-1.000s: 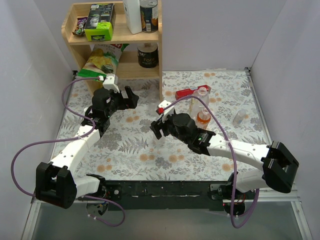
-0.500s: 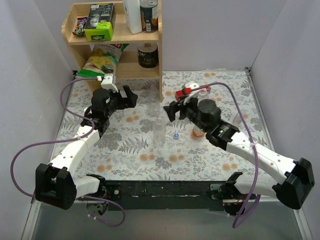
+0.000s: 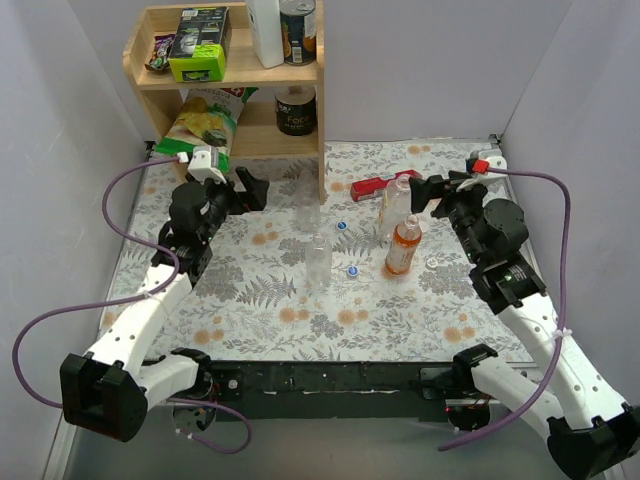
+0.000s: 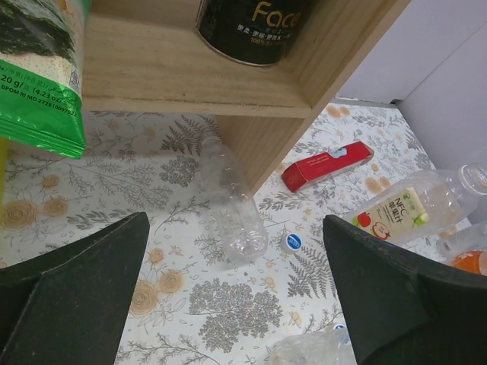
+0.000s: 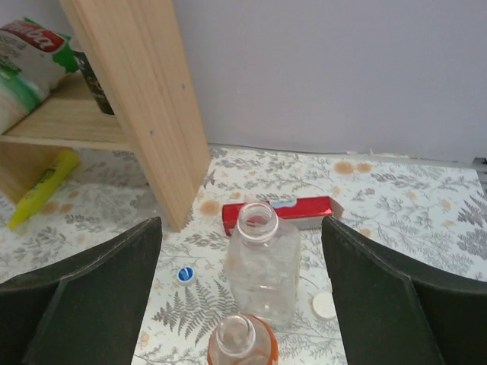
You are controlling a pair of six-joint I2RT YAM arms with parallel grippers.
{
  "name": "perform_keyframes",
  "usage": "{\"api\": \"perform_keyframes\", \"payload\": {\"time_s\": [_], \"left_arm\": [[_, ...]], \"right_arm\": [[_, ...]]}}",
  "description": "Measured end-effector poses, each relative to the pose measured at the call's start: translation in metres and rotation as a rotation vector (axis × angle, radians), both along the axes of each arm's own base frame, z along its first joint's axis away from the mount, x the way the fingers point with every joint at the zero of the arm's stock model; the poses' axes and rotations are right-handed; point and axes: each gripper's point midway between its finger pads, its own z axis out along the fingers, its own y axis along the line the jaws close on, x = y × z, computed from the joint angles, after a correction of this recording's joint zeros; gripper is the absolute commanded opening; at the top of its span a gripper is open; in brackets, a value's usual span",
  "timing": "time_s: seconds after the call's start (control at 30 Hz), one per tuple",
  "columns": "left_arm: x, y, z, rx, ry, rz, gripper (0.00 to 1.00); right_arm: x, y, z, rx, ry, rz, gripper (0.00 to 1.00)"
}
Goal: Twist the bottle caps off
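Caps (image 3: 352, 271) lie loose by the orange bottle (image 3: 403, 248) — left tool (image 3: 255, 188) and right tool (image 3: 432, 190) gape, empty.

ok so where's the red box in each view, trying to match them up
Top external: the red box lies flat toward the back of the table, just right of the wooden shelf post.
Left wrist: the red box is right of centre, beyond the foot of the post.
Right wrist: the red box is at centre, partly behind the open clear bottle.
Shared landmark: the wooden shelf post, left of the box in every view.
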Motion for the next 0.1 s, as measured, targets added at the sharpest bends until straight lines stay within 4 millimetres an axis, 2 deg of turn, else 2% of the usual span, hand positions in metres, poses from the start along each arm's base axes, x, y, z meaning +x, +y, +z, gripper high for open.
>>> {"api": "perform_keyframes", "payload": {"time_s": [0.1], "left_arm": [[0.001,0.001,0.000,0.001,0.000,0.009,0.98]], "right_arm": [[0.000,-0.009,-0.018,-0.015,0.043,-0.025,0.92]]}}
